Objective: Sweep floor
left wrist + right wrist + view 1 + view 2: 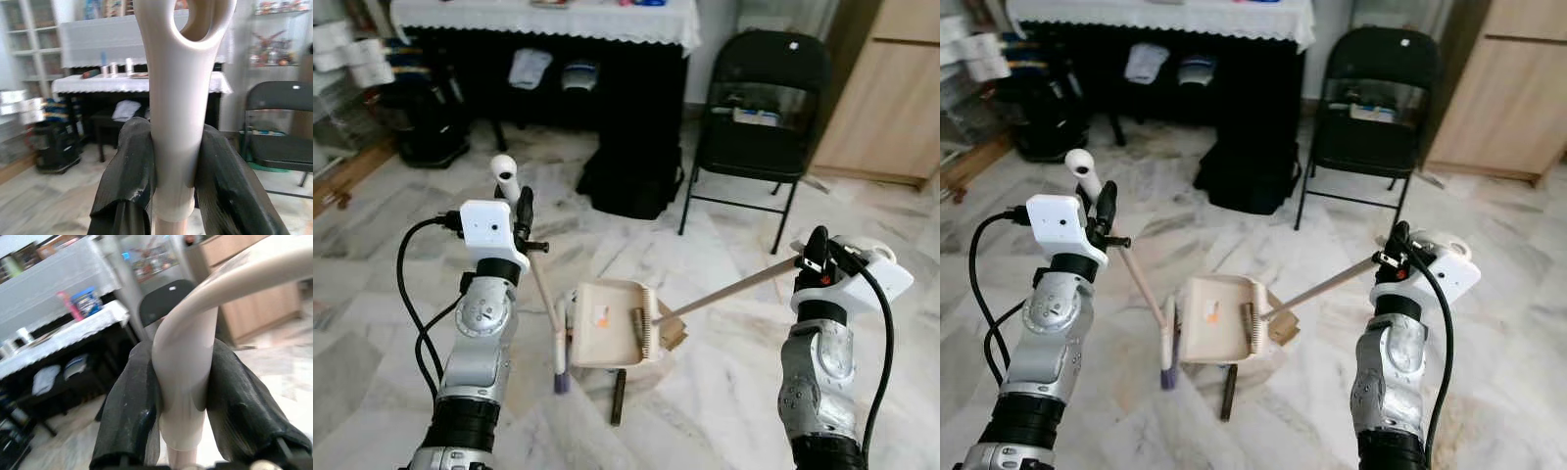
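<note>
Left end effector [522,217] is clamped tight on the cream broom handle [178,112], the broom [544,294] slanting down to the marble floor [724,392] with its head just beside the dustpan [607,323]. Right end effector [817,257] is closed around the dustpan handle [183,362], the pan sitting on the floor between both arms, a black folding chair [759,108] behind.

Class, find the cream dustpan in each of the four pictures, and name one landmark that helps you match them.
Left eye view: dustpan on the floor, low centre.
Right eye view: dustpan low centre, slightly further left.
Left wrist view: no dustpan pan.
Right wrist view: no dustpan pan.
Shared landmark: black folding chair, also at.
</note>
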Controlling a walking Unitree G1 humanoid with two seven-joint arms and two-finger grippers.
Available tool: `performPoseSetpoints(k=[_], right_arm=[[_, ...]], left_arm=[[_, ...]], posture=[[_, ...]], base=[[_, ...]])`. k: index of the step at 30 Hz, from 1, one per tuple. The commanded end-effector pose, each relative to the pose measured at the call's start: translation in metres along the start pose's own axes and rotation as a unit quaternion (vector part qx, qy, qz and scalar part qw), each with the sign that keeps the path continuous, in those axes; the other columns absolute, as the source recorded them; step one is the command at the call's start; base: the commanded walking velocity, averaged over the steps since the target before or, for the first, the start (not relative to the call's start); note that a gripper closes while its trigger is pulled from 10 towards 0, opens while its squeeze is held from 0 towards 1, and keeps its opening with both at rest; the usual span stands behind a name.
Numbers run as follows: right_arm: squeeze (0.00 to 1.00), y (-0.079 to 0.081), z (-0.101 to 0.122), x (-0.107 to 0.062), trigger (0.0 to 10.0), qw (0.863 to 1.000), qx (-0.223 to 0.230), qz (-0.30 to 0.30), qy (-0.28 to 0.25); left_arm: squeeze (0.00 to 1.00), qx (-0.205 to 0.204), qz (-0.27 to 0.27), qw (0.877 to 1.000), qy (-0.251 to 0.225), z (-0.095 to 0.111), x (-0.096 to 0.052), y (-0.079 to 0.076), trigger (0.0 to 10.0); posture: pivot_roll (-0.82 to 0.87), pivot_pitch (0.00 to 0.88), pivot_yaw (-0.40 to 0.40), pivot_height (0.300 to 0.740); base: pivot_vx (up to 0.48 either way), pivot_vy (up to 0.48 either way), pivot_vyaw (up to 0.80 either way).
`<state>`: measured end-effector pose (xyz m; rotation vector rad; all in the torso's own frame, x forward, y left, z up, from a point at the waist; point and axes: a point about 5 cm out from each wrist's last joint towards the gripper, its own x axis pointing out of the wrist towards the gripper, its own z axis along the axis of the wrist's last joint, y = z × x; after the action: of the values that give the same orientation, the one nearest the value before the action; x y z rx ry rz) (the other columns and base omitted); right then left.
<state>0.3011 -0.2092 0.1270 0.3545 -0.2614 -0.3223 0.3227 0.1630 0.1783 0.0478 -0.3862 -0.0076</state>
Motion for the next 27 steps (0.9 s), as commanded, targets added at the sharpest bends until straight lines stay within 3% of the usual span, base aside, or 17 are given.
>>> performPoseSetpoints(k=[1, 27], right_arm=[[0.00, 0.0092, 0.0107, 0.0033, 10.0, 0.999, 0.022, 0.010, -0.026], [0.00, 0.0103, 0.0147, 0.0079, 10.0, 0.999, -0.003, 0.018, -0.035]], left_arm=[[0.00, 0.006, 0.004, 1.000, -0.020, 0.0065, 0.0032, 0.0020, 10.0], [0.00, 0.023, 0.022, 0.999, -0.018, 0.0032, -0.0014, 0.0047, 10.0]], posture=[[0.06, 0.000, 0.015, 0.740], [0.06, 0.000, 0.015, 0.740]], base=[[0.000, 0.000, 0.80], [0.000, 0.000, 0.80]])
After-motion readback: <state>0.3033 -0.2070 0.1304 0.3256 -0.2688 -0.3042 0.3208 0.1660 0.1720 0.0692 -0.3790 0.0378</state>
